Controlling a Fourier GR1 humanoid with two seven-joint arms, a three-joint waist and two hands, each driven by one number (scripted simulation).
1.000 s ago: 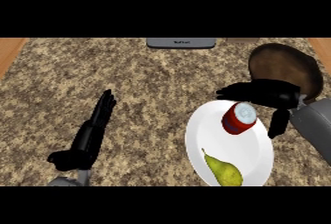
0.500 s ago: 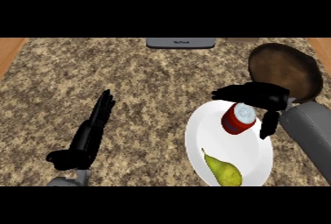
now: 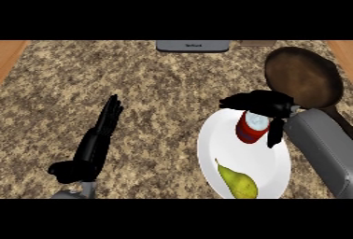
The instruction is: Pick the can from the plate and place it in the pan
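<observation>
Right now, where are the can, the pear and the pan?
can (image 3: 251, 128), head view, on its red side below the pale top.
pear (image 3: 238, 183), head view, on its wide green middle.
pan (image 3: 303, 74), head view, on its bare brown inside.

I have one view only, from my head, looking steeply down on the counter (image 3: 158, 88). It sits near enough that my forearms enter from the lower edge, my left hand (image 3: 96, 140) on the view's left, my right hand (image 3: 265, 105) on its right. The counter's far edge lies along the top.
</observation>
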